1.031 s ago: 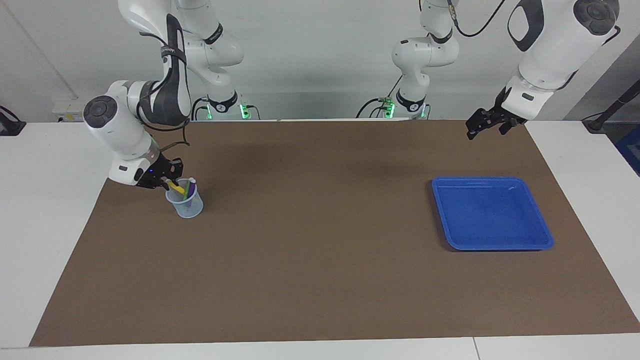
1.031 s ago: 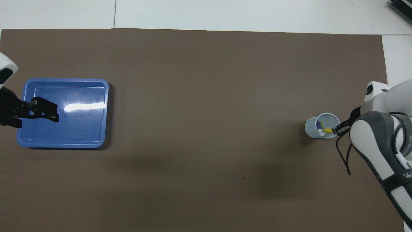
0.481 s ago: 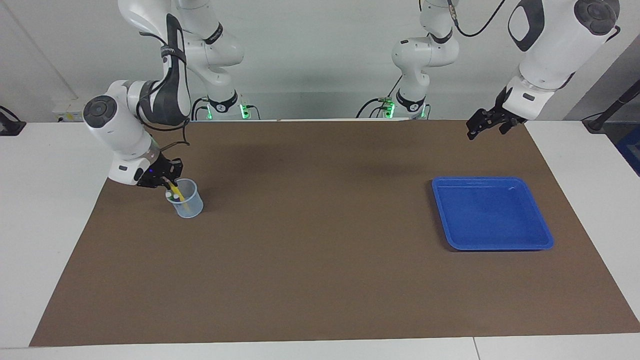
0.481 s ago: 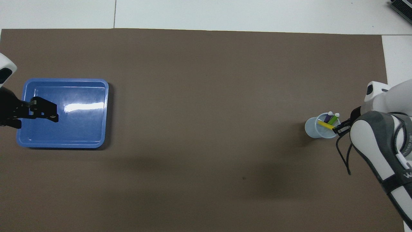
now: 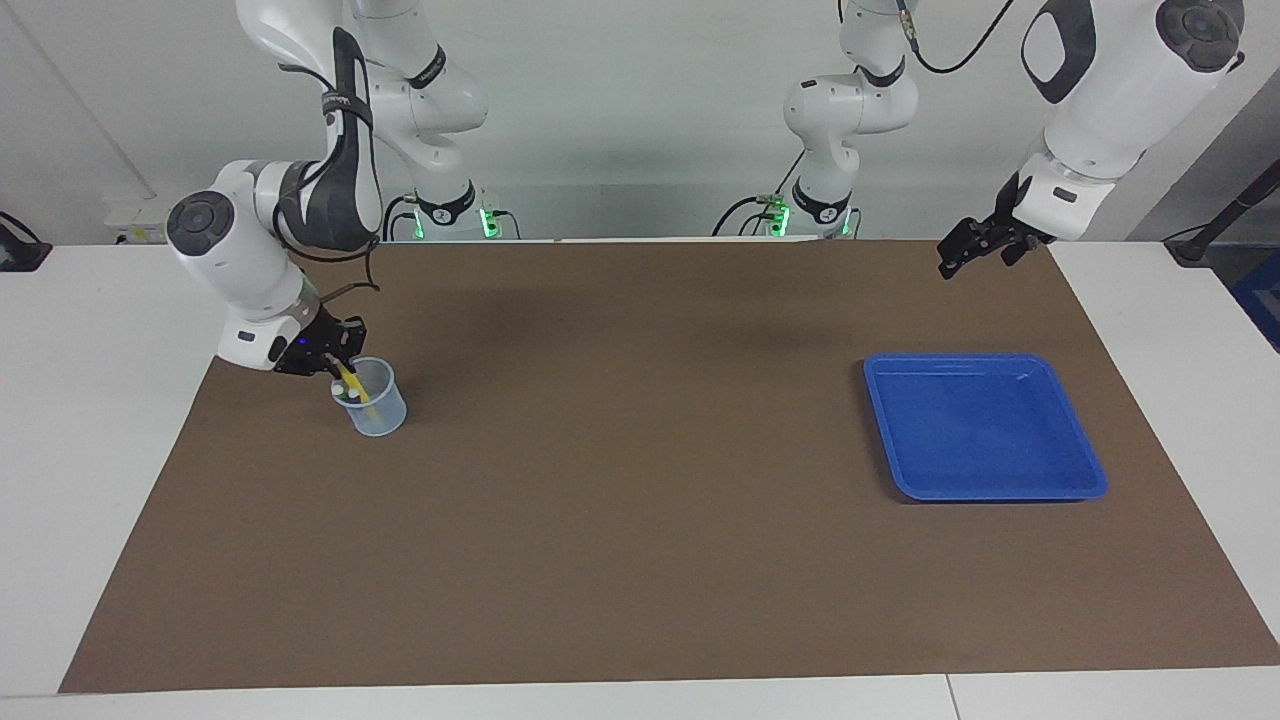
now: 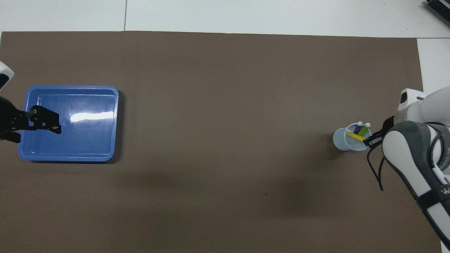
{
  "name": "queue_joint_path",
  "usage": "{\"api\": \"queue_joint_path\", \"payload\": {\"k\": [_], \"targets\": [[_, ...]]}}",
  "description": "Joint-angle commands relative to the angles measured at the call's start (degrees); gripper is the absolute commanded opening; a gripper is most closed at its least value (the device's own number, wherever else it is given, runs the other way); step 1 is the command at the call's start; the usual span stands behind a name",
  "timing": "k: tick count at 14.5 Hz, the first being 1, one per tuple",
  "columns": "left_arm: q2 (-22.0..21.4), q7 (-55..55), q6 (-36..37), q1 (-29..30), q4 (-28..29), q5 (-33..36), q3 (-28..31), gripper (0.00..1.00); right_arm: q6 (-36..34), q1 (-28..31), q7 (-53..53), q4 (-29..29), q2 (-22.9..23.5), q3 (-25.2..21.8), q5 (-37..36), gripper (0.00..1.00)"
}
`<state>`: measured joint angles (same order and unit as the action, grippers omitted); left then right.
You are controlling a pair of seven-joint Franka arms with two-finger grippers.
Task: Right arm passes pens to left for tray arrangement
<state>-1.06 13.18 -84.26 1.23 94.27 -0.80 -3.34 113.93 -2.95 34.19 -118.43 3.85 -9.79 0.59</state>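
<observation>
A small pale-blue cup (image 5: 372, 400) (image 6: 349, 137) stands on the brown mat toward the right arm's end and holds the pens. The yellow pen (image 5: 352, 383) (image 6: 355, 135) leans across the cup, and my right gripper (image 5: 338, 366) (image 6: 367, 141) is shut on its upper end at the rim. The green pen (image 6: 364, 130) and the purple pen (image 6: 358, 128) lean side by side against the rim. The blue tray (image 5: 985, 425) (image 6: 88, 140) lies bare toward the left arm's end. My left gripper (image 5: 958, 252) (image 6: 45, 121) hangs open and high over that end of the mat, holding nothing.
A brown mat (image 5: 640, 520) covers most of the white table (image 5: 90, 420). Both arm bases (image 5: 445, 210) stand along the table's edge at the robots' end. A dark object (image 5: 15, 250) sits at the table's edge past the right arm's end.
The right gripper closed on the yellow pen, which tipped over in the cup, and the green and purple pens shifted to the rim. The left gripper drifted slightly outward.
</observation>
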Motion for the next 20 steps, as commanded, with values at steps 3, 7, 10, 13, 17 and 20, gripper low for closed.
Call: {"api": "queue_joint_path", "payload": {"k": [3, 7, 10, 13, 17, 20], "targets": [[-1.9, 2.6, 0.0, 1.1, 1.6, 0.0, 0.0, 1.0, -3.6, 0.1, 0.8, 2.8, 0.3, 0.1, -0.9, 0.0], [-2.8, 3.7, 0.2, 1.0, 1.2, 0.0, -0.1, 1.0, -4.6, -0.1, 0.8, 4.0, 0.7, 0.1, -0.9, 0.0], [-3.2, 11.9, 0.1, 1.0, 1.5, -0.1, -0.3, 1.0, -5.6, -0.1, 0.8, 4.9, 0.7, 0.1, -0.9, 0.0], [-3.2, 17.1, -0.5, 0.1, 1.5, -0.8, -0.4, 1.0, -7.0, -0.2, 0.6, 5.7, 0.2, 0.1, -0.9, 0.0], [-3.4, 25.6, -0.8, 0.1, 1.9, -4.9, -0.4, 1.0, -9.7, -0.3, 0.4, 8.1, 0.0, 0.1, -0.9, 0.0], [-4.1, 28.5, -0.9, 0.1, 3.2, -6.8, -0.4, 1.0, -11.7, -0.3, 0.4, 9.9, -0.2, 0.1, -0.9, 0.0]]}}
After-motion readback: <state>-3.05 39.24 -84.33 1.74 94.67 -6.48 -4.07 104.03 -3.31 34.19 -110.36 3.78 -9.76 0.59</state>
